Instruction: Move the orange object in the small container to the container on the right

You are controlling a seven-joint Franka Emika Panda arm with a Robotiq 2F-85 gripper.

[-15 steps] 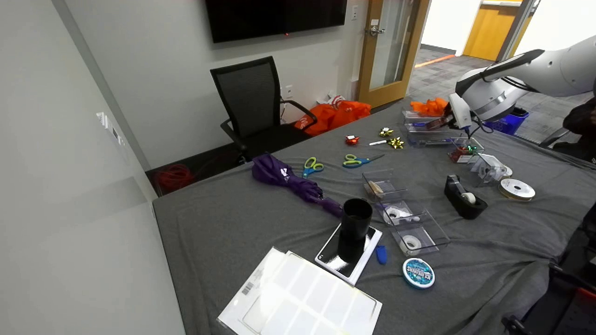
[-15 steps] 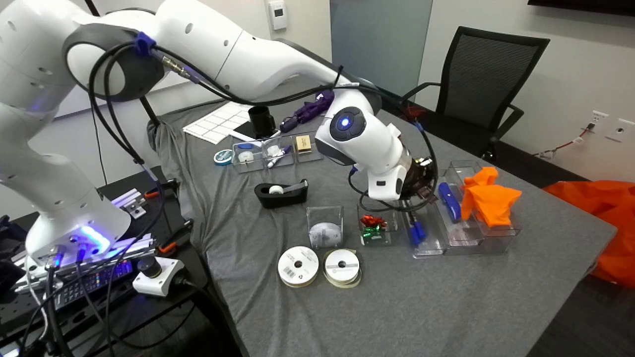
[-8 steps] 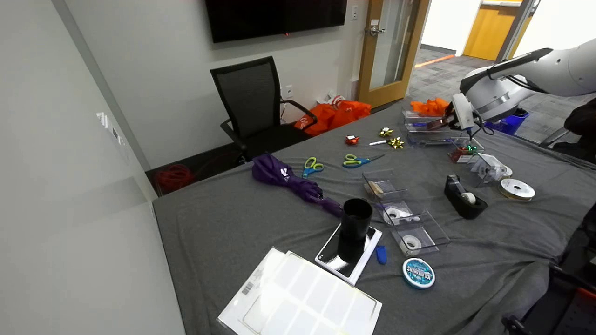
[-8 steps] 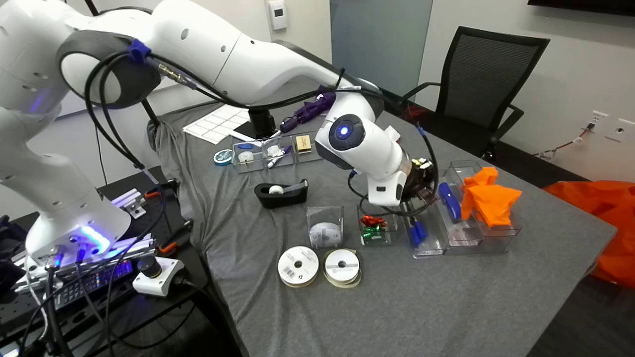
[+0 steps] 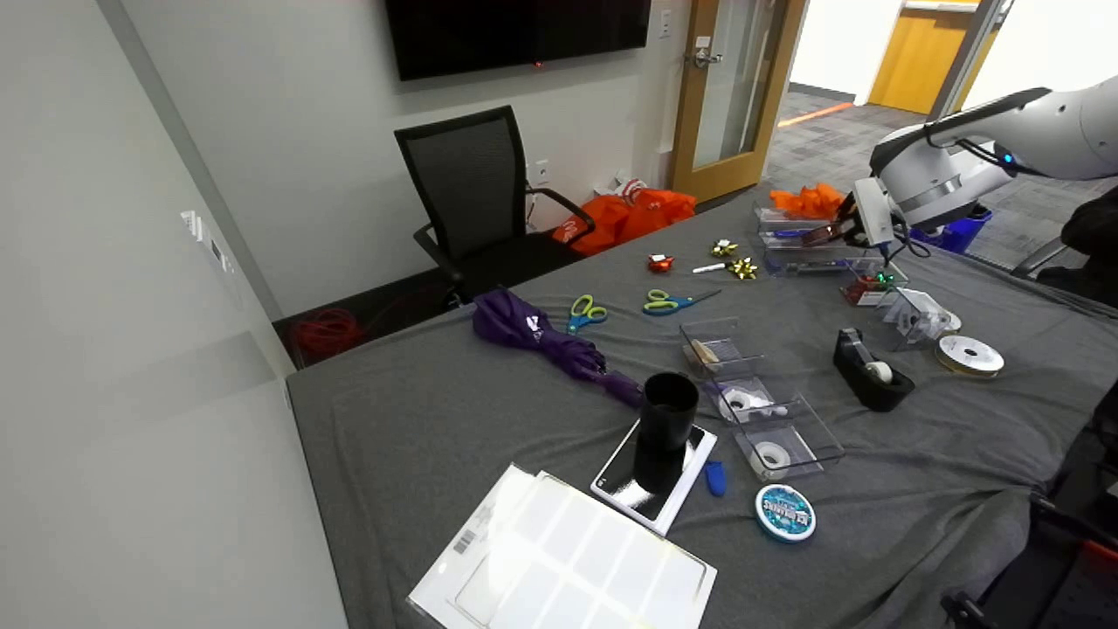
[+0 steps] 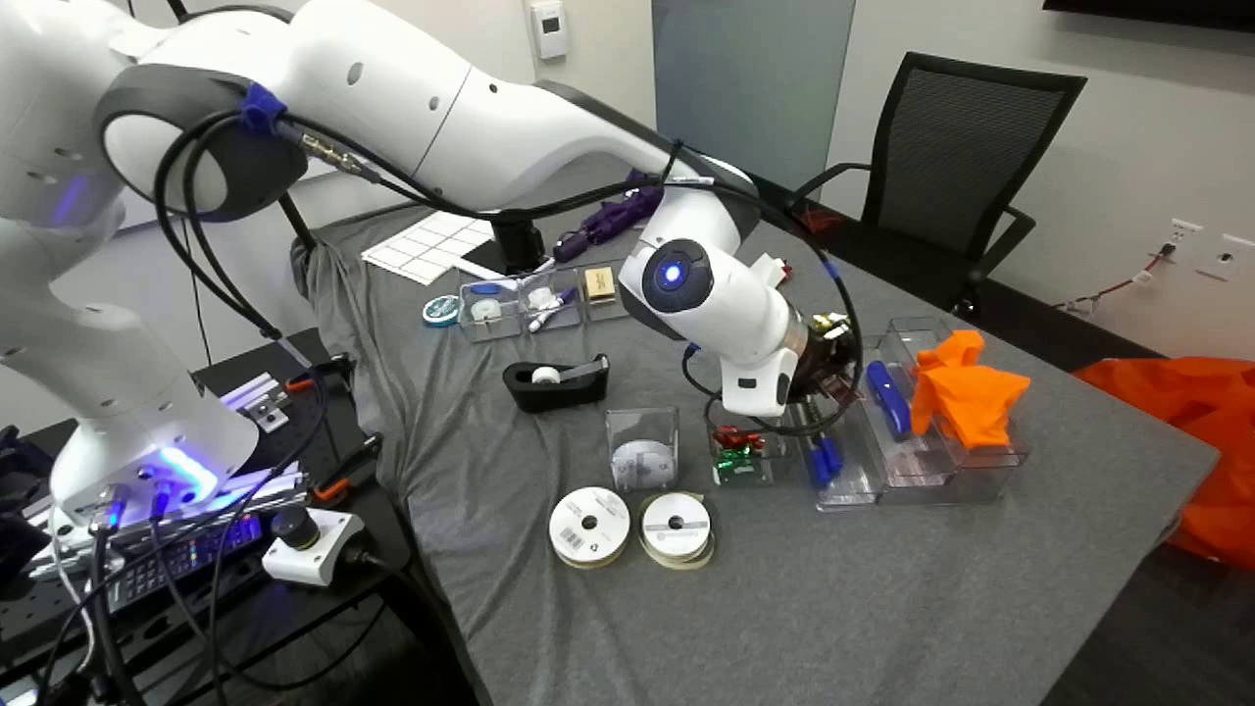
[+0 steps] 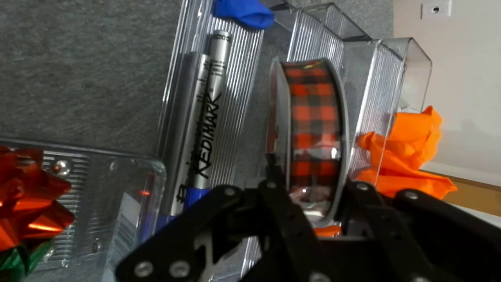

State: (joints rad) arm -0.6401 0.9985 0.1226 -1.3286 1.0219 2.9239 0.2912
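My gripper [image 7: 308,176] is shut on a ribbon spool [image 7: 313,113] with a red-orange and black plaid band. The spool stands on edge between the fingers, over the clear stepped container [image 7: 250,133]. Both exterior views show the spool [image 5: 819,232] [image 6: 847,384] at the fingers, partly hidden by the wrist. Whether it touches the container I cannot tell. The small clear container [image 7: 117,156] with a red-orange bow [image 7: 27,196] and a green one lies left of the gripper. An orange cloth [image 6: 966,392] lies in the far compartment of the stepped container.
The near compartment holds silver markers [image 7: 209,109] with blue caps. A blue object [image 6: 888,400] lies in the middle one. White ribbon spools [image 6: 589,525], a clear box [image 6: 642,451] and a black tape dispenser [image 6: 555,384] stand nearby.
The arm has shifted slightly, and the gripper has stayed almost in place with the spool still held. The containers and the orange cloth have not moved.
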